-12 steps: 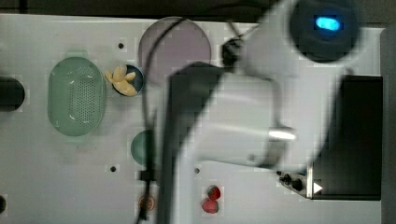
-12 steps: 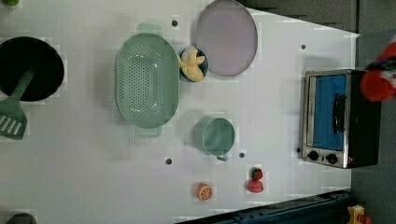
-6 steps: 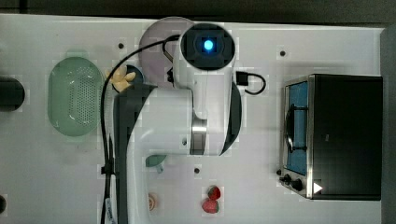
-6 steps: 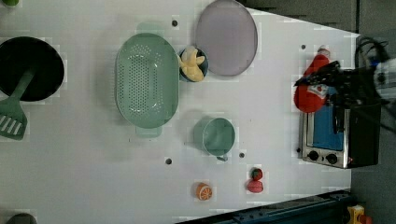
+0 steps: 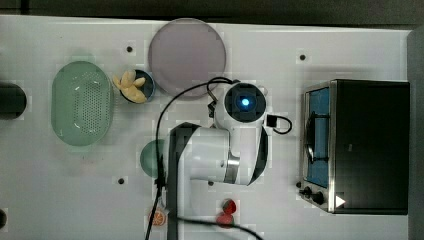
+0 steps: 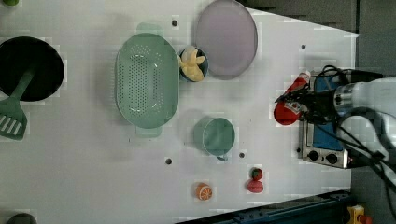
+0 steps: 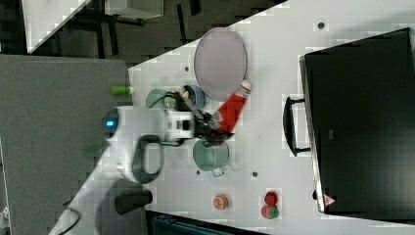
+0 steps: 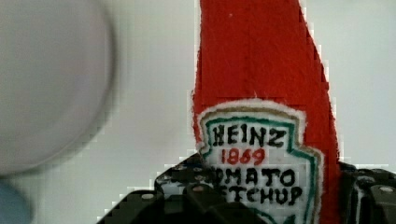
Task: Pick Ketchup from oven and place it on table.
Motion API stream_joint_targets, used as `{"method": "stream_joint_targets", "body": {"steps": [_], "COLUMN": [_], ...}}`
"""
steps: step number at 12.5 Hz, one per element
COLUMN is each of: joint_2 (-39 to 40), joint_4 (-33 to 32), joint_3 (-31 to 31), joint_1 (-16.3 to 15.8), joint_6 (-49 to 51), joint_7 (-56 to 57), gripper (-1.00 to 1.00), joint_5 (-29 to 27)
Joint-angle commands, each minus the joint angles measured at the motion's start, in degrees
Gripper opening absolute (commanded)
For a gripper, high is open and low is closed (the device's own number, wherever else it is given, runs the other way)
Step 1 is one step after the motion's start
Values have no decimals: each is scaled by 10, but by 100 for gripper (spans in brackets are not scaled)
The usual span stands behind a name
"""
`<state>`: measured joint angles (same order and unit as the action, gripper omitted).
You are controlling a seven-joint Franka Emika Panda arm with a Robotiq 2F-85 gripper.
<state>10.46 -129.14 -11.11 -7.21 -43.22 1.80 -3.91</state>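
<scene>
The hand (image 7: 215, 128) was closed on the Ketchup (image 7: 234, 110) around its labelled lower body, the bottle tilted above the bench (image 7: 274, 68), white cap pointing away from the hand. The pale-purple plate (image 7: 219, 63) lay just beyond the cap; the oven (image 7: 359, 122) stood well apart.

One oven (image 5: 367, 145), one ketchup (image 6: 290, 101), one purple plate (image 6: 226, 38), one green colander (image 6: 147, 87), one green cup (image 6: 216, 136), one bowl of banana pieces (image 6: 192, 64), one black pan (image 6: 28, 69), one green spatula (image 6: 13, 112), two strawberries (image 6: 255, 180), one orange half (image 6: 203, 191). One arm (image 5: 220, 150) with one gripper (image 7: 210, 128). The table (image 6: 84, 177) has several dark holes.
</scene>
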Motion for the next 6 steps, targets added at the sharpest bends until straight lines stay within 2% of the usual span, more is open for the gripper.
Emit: {"method": "stream_joint_targets", "body": {"steps": [1, 3, 6], "joint_2": [33, 64, 88], "joint_4": [-11, -11, -9], "joint_3": [1, 7, 9], "joint_1": [-7, -10, -11], "joint_6": [-54, -70, -90], "joint_7": [-14, -14, -14], "gripper": [29, 34, 97], "joint_5": [0, -1, -1]}}
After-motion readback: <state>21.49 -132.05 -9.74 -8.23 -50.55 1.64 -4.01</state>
